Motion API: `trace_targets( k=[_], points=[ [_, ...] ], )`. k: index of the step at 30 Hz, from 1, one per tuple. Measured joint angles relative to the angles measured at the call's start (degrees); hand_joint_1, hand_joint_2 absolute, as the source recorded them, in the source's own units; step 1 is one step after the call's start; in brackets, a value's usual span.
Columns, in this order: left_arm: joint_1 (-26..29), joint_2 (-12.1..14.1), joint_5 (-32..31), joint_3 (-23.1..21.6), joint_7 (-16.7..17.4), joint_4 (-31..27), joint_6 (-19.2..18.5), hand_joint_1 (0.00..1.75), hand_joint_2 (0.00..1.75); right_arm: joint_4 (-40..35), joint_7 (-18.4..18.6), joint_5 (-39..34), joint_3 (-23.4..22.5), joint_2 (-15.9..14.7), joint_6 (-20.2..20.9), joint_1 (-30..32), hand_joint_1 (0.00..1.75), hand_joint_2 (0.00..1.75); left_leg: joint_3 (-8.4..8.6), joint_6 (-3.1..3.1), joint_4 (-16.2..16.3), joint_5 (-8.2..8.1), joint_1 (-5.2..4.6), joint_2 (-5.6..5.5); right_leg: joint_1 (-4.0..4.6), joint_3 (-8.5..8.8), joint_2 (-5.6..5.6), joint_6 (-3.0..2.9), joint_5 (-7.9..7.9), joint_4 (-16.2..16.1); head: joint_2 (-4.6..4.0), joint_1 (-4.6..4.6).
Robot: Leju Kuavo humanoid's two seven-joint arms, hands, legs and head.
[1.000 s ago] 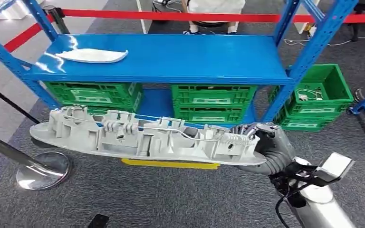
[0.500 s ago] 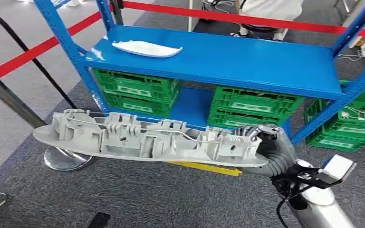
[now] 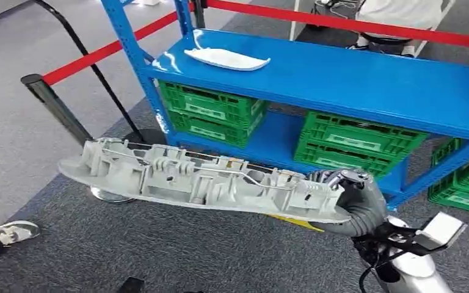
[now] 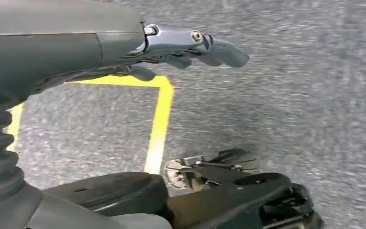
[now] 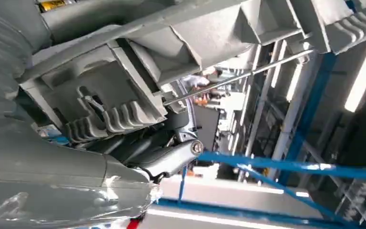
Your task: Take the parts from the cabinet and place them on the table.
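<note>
My right hand (image 3: 342, 189) grips one end of a long grey ribbed plastic part (image 3: 195, 181), which sticks out level to the left, in front of the blue cabinet (image 3: 366, 79). The right wrist view looks up along the same grey part (image 5: 181, 52), with the right hand (image 5: 167, 160) wrapped under it. A second, white flat part (image 3: 227, 59) lies on the cabinet's top shelf at its left end. My left hand (image 4: 186, 45) hangs over the grey carpet, holding nothing, with its fingers stretched out.
Green crates (image 3: 210, 110) fill the cabinet's lower shelf, and another crate (image 3: 464, 183) stands at the right. A red barrier belt (image 3: 98, 55) runs from a black post (image 3: 55, 104) on the left. A person's shoe (image 3: 6, 232) is at lower left. Yellow floor tape (image 4: 159, 124) marks the carpet.
The whole scene has slid to the right and the cabinet now looks turned, so the camera has swung left. The grey part stays in my right hand, held the same way.
</note>
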Motion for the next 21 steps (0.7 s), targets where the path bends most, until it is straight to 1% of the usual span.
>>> trace_targets(
  k=[1, 2, 3, 4, 6, 7, 8, 9, 10, 11, 12, 13, 14, 15, 16, 17, 18, 19, 20, 21],
  points=[
    [0.0, 0.2, -0.8, -0.3, 0.6, 0.0, 0.0, 0.00, 1.75, -0.7, -0.2, 0.2, -0.4, 0.0, -0.3, 1.0, 1.75, 1.75, 3.21, 0.43, -5.2, 1.65, -0.34, 2.08, 0.06, 0.18, -0.69, 0.08, -0.05, 0.0, 0.00, -0.04],
    [-0.2, 0.3, -1.3, -0.7, 1.2, 0.0, 0.0, 0.00, 1.75, -1.8, -0.5, 0.5, -0.9, 0.0, -0.6, 2.4, 1.75, 1.75, 4.73, 0.60, -8.1, 1.18, -0.93, 4.32, 0.59, 0.09, -1.43, 0.44, -0.29, 0.2, 0.00, -0.07],
    [-0.3, 0.4, -1.8, -1.2, 1.6, 0.0, -0.1, 0.00, 1.75, -2.8, -0.8, 0.7, -1.5, -0.1, -1.0, 3.9, 1.75, 1.75, 4.42, 1.23, -8.1, 1.45, -0.85, 3.41, 0.66, 0.00, -2.08, 0.72, -0.31, 0.2, 0.00, 0.05],
    [-0.2, 0.6, -2.5, -1.5, 2.2, 0.0, 0.0, 0.00, 1.75, -3.7, -1.1, 0.9, -2.1, -0.1, -1.2, 5.4, 1.75, 1.75, 4.16, 1.38, -8.1, 1.45, -0.92, 2.75, 0.64, 0.13, -2.68, 0.92, -0.31, 0.1, 0.00, 0.09],
    [0.1, 0.7, -3.6, -2.4, 3.5, 0.0, 0.9, 0.00, 1.75, -5.8, -1.7, 0.9, -3.4, -0.1, -1.9, 8.8, 1.75, 1.75, 3.98, 2.17, -8.4, 1.73, -1.06, 1.35, 0.51, 0.59, -4.06, 1.59, -0.31, -0.1, 0.00, 0.04],
    [0.1, 0.7, -4.1, -2.8, 4.0, 0.0, 1.0, 0.00, 1.75, -7.0, -2.1, 0.9, -4.2, -0.2, -2.0, 10.4, 1.75, 1.75, 4.21, 2.61, -8.7, 2.09, -0.60, 0.66, 0.17, 0.09, -2.99, 2.01, -1.04, 0.4, 0.00, 0.15],
    [-0.2, 0.8, -4.5, -3.1, 4.4, 0.0, 1.2, 0.00, 1.75, -8.0, -2.3, 0.9, -5.0, -0.3, -2.1, 11.9, 1.75, 1.75, 4.12, 2.78, -8.7, 2.17, -0.50, 0.21, 0.13, -0.56, 0.39, 2.19, -2.79, 2.5, 0.00, 0.31],
    [-0.7, 0.8, -4.8, -3.6, 4.8, 0.0, 1.2, 0.00, 1.75, -9.0, -2.6, 0.9, -5.9, -0.3, -2.1, 13.6, 1.75, 1.75, 3.98, 3.09, -8.7, 2.30, -0.47, -0.47, 0.07, -2.33, 2.53, 2.26, -5.23, 6.7, 0.00, 0.68],
    [-1.2, 0.8, -5.1, -4.1, 5.0, 0.0, 1.2, 0.00, 1.75, -9.7, -2.7, 0.9, -6.5, -0.3, -2.1, 14.9, 1.75, 1.75, 3.86, 3.25, -8.7, 2.40, -0.47, -1.13, 0.05, -4.50, 3.55, 2.37, -7.49, 11.6, 0.00, 0.81],
    [-1.6, 0.8, -5.1, -4.3, 5.1, 0.0, 1.1, 0.00, 1.75, -10.4, -2.8, 1.1, -7.1, -0.3, -2.2, 16.0, 1.75, 1.75, 3.73, 3.29, -8.7, 2.44, -0.49, -1.74, 0.08, -6.54, 3.95, 2.51, -9.12, 15.9, 0.00, 0.79],
    [-1.9, 0.9, -5.1, -4.6, 5.4, 0.0, 1.1, 0.00, 1.75, -11.0, -2.8, 1.4, -7.5, -0.3, -2.4, 17.1, 1.75, 1.75, 3.70, 3.29, -8.7, 2.50, -0.51, -2.45, 0.10, -7.71, 4.06, 2.59, -9.56, 18.3, 0.00, 0.76],
    [-2.2, 1.0, -5.0, -4.8, 5.7, 0.0, 1.0, 0.00, 1.75, -11.6, -2.8, 1.8, -7.9, -0.3, -2.4, 18.2, 1.75, 1.75, 3.71, 3.22, -8.7, 2.57, -0.49, -3.25, 0.06, -7.32, 4.06, 2.61, -8.42, 17.5, 0.00, 0.76],
    [-2.4, 1.2, -4.7, -5.0, 6.0, 0.0, 0.9, 0.00, 1.75, -12.3, -2.8, 2.1, -8.1, -0.3, -2.6, 19.0, 1.75, 1.75, 3.71, 3.12, -8.6, 2.63, -0.42, -3.91, -0.08, -5.88, 4.10, 2.64, -6.47, 14.6, 0.00, 0.83],
    [-2.6, 1.3, -3.9, -5.0, 6.2, 0.0, 0.9, 0.00, 1.75, -12.9, -2.8, 2.3, -8.2, -0.3, -2.8, 19.7, 1.75, 1.75, 3.74, 2.95, -8.6, 2.71, -0.32, -4.67, -0.26, -3.20, 4.40, 2.64, -3.78, 9.4, 0.00, 0.74],
    [-3.0, 1.4, -2.9, -5.0, 6.6, 0.0, 0.9, 0.00, 1.75, -13.6, -2.8, 2.6, -8.2, -0.3, -2.9, 20.1, 1.75, 1.75, 3.71, 2.67, -8.4, 2.78, -0.21, -5.36, -0.61, -0.31, 5.91, 2.81, -1.48, 3.8, 0.00, 0.81],
    [-3.3, 1.7, -1.6, -4.9, 7.0, -0.1, 1.0, 0.00, 1.75, -14.1, -2.8, 2.7, -8.3, -0.2, -3.1, 20.5, 1.75, 1.75, 3.39, 2.22, -8.2, 2.79, -0.36, -5.87, -1.20, 1.16, 9.74, 3.06, -1.95, 0.6, 0.00, 0.83],
    [-3.8, 1.9, -0.3, -4.6, 7.4, -0.1, 1.0, 0.00, 1.75, -14.6, -2.9, 2.7, -8.3, 0.2, -3.6, 21.2, 1.75, 1.75, 2.93, 1.95, -7.7, 2.86, -0.48, -6.46, -1.17, 1.27, 9.56, 2.69, -1.84, 0.2, 0.00, 0.63],
    [-3.9, 2.2, 0.9, -4.2, 7.6, -0.1, 1.0, 0.00, 1.75, -15.1, -3.0, 2.8, -8.3, 0.6, -4.1, 22.0, 1.75, 1.75, 2.66, 1.54, -8.0, 3.17, -0.37, -6.96, -0.94, 1.49, 8.72, 2.41, -1.83, 0.5, 0.00, 0.72],
    [-4.0, 2.4, 1.9, -3.5, 7.8, -0.1, 0.8, 0.00, 1.75, -15.5, -3.0, 3.0, -8.3, 0.9, -4.5, 22.7, 1.75, 1.75, 2.44, 1.04, -8.2, 3.56, -0.11, -7.63, -0.67, 1.35, 8.28, 2.01, -1.64, 0.7, 0.00, 0.68],
    [-4.0, 2.6, 2.4, -3.1, 7.9, -0.1, 0.7, 0.00, 1.75, -15.9, -3.0, 3.2, -8.3, 1.0, -4.8, 23.2, 1.75, 1.75, 2.29, 0.64, -8.2, 3.81, 0.02, -8.29, -0.59, 1.30, 7.60, 1.71, -1.47, 0.7, 0.00, 0.72]
  ],
)
